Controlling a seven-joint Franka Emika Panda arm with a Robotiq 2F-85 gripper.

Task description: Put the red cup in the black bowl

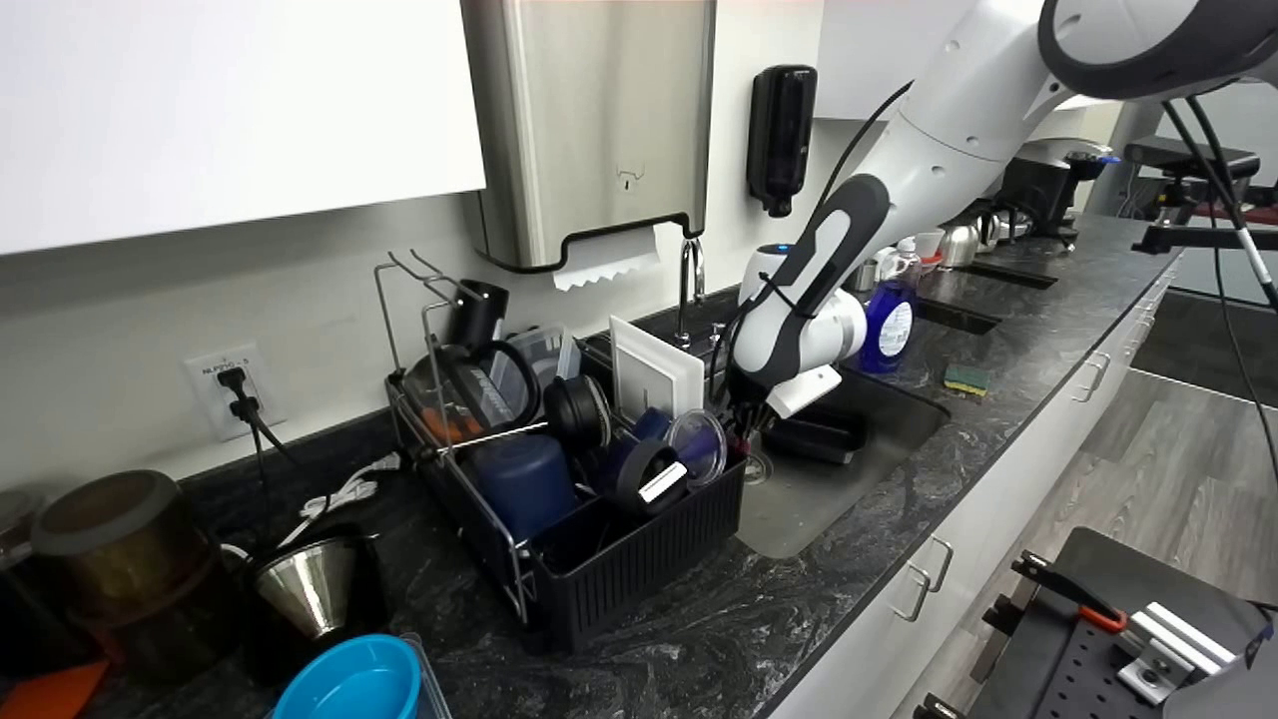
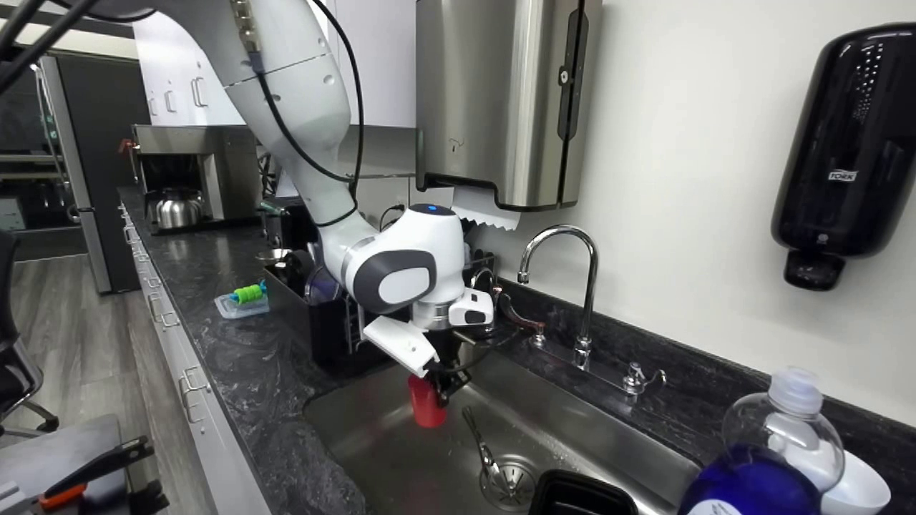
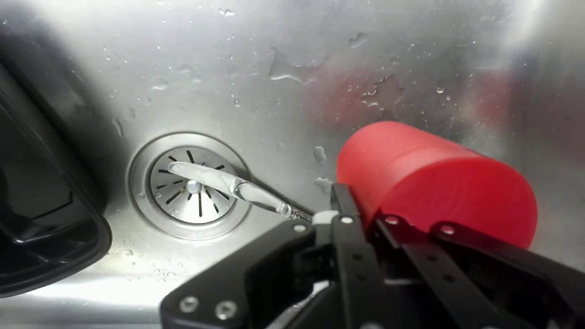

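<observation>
Clamping the wall of the smooth red cup, the gripper holds it slightly tilted within the brushed-metal sink; contact with the sink floor cannot be confirmed. Beside it, a shiny utensil crosses the slotted drain, one end masked by the gripper in the wrist view. Past the drain stands the glossy, round-cornered black bowl, apart from the cup, cut off there. On the veined counter, a crowded, ribbed dish rack largely obscures the cup in an exterior view.
</observation>
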